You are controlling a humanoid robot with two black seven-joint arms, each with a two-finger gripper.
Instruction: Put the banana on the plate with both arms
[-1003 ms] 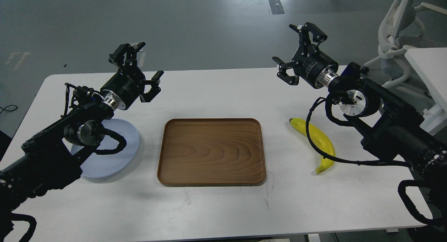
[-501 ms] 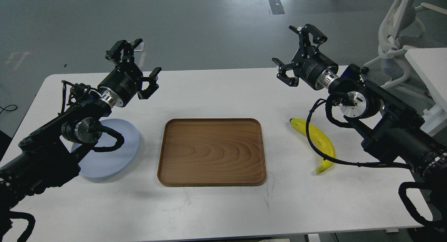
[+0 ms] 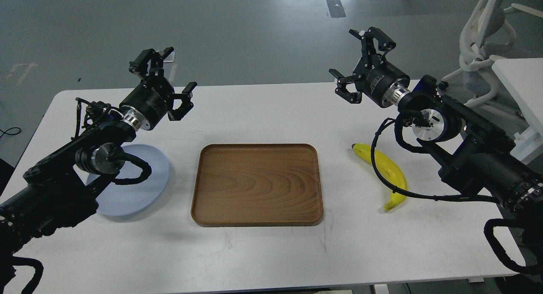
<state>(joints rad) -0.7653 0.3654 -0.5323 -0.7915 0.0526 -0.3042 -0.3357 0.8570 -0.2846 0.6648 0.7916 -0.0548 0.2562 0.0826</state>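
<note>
tray [image 3: 256,183]: grained wood | plate [image 3: 140,192]: smooth matt | table [image 3: 271,251]: white, scuffed

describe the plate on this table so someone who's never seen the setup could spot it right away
Start at the rectangular brown wooden tray in the middle of the white table. Look to its left: the round, shallow, pale blue-grey plate lies flat there, partly hidden under the black left arm. It is the only round, bluish thing; the curved yellow banana lies on the tray's opposite side.
</note>
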